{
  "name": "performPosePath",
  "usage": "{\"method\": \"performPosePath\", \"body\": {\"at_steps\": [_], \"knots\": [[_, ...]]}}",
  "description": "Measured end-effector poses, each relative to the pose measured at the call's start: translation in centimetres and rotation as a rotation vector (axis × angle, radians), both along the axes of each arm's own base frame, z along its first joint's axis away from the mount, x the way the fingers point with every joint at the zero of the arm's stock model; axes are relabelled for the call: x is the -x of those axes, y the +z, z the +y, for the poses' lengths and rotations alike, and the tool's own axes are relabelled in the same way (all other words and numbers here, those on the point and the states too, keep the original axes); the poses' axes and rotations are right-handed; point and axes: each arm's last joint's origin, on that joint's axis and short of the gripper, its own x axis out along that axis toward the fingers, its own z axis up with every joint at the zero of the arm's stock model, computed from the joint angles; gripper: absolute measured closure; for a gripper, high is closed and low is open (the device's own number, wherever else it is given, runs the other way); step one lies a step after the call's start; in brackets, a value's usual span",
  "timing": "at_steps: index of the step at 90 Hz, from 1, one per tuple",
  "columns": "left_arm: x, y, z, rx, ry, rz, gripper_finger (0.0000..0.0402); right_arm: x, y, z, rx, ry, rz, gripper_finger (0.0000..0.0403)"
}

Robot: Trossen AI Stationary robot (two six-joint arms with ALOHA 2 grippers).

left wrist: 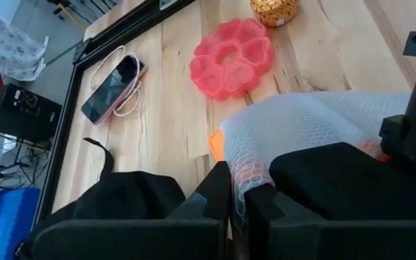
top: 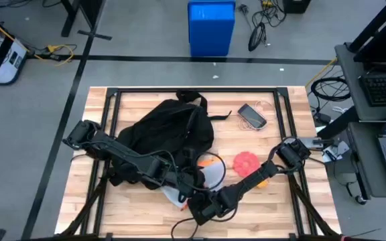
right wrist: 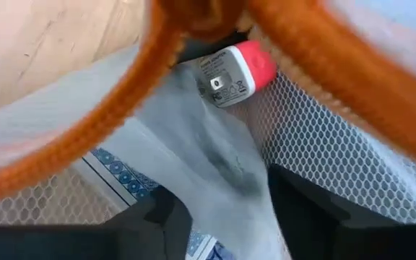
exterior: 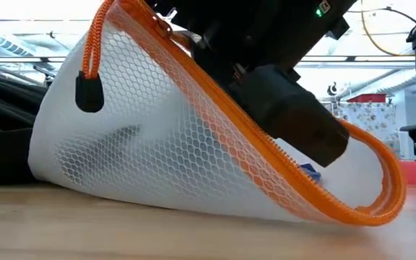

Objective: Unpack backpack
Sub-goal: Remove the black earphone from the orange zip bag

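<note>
The black backpack point(top: 169, 130) lies on the table's left half. In front of it a white mesh pouch point(exterior: 193, 159) with an orange zipper point(exterior: 266, 155) stands tilted, its lower edge on the wood. My left gripper point(left wrist: 237, 198) is shut on the pouch's wall. My right gripper point(right wrist: 222, 209) is open and reaches into the pouch's open mouth from the near right. A fold of the white wall lies between its fingers. Inside are a red and white charger point(right wrist: 233, 72) and something blue-patterned point(right wrist: 121, 180). My left gripper pinches the pouch's white mesh wall point(left wrist: 250, 177) between its two fingers, coming level from the table's left side. The pouch is raised at that side, and its lower edge point(exterior: 193, 206) rests on the table. My right gripper: I cannot tell whether its fingers touch the fold between them.
A pink round pill organiser point(top: 246, 163) and an orange thing point(top: 261, 181) lie right of the pouch. A phone with a looped cord point(top: 252, 115) lies at the far right. A black frame point(top: 287, 94) runs round the table's edge.
</note>
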Motion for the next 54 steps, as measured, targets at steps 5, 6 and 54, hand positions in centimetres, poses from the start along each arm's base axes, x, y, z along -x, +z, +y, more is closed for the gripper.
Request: {"method": "performPosePath", "body": {"at_steps": [5,6,54], "knots": [[0.0,0.0,0.0,-0.001,0.0,0.001,0.0402,0.0,-0.1,-0.1,-0.023,-0.001,0.01,0.0285],[0.0,0.0,0.0,-0.001,0.0,0.001,0.0402,0.0,-0.1,-0.1,-0.026,-0.001,0.012,0.0291],[0.5,-0.5,0.3,-0.04,0.023,0.061,0.0402,1.4,1.1,1.6,-0.04,-0.01,0.088,0.04]]}}
